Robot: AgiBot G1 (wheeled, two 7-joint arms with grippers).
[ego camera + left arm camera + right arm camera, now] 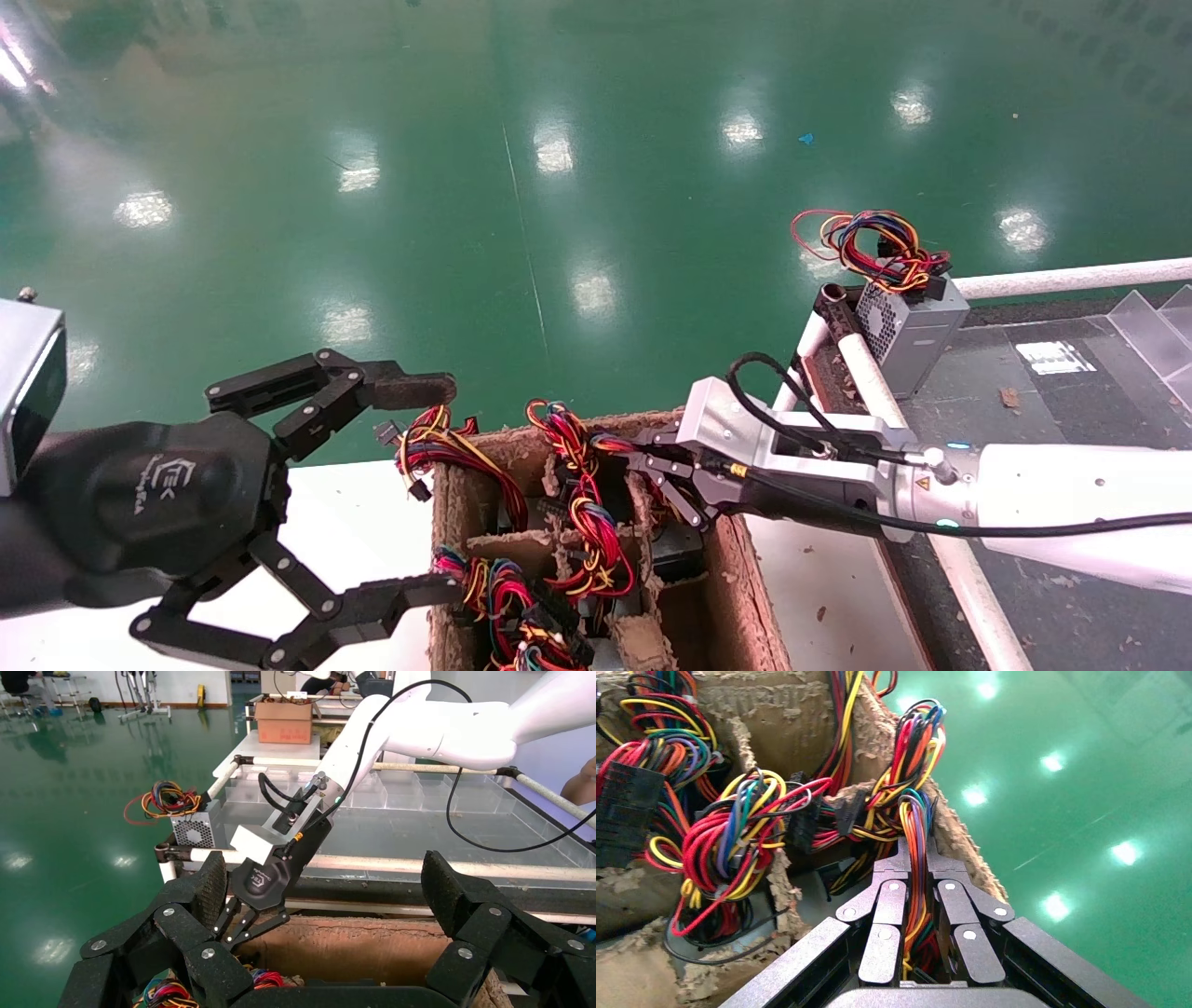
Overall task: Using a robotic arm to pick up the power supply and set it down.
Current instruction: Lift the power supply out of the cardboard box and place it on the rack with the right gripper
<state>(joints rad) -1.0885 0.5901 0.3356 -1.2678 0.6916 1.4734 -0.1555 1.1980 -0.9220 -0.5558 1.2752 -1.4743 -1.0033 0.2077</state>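
fingers of my right gripper [918,903] pinch a red-yellow-orange wire bundle [914,804] over the cardboard box [736,568], the power supply's body hidden below. left gripper [410,485] hangs spread beside it; its logo i can't read.

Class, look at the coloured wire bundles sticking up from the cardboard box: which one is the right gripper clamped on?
The bundle at the box's far right corner: the right gripper has its fingers closed on those wires. The other bundles in the box stand free.
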